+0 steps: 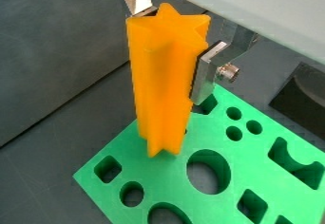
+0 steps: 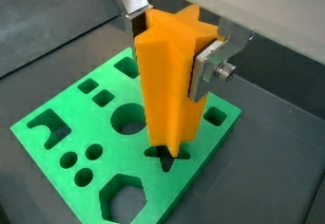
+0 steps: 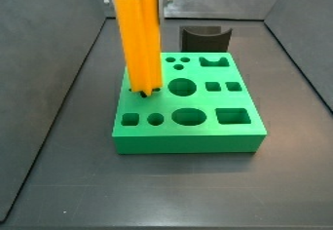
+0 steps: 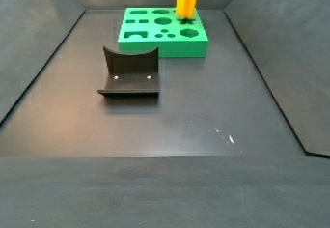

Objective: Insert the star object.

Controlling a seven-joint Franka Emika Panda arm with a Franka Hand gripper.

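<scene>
Gripper (image 2: 178,47) closed on the upright star object (image 2: 169,85), whose lower end meets a star-shaped hole (image 2: 166,157) in the green block (image 2: 57,147).

even, bright lighting; soft shadows, slight blur.

The star object (image 2: 172,85) stands upright between the gripper's (image 2: 172,38) fingers (image 2: 210,71), its lower end at a star-shaped hole (image 2: 166,158) in the green block (image 3: 208,127). Behind the block in a side view sits the curved block (image 3: 204,37), apart from it.
</scene>
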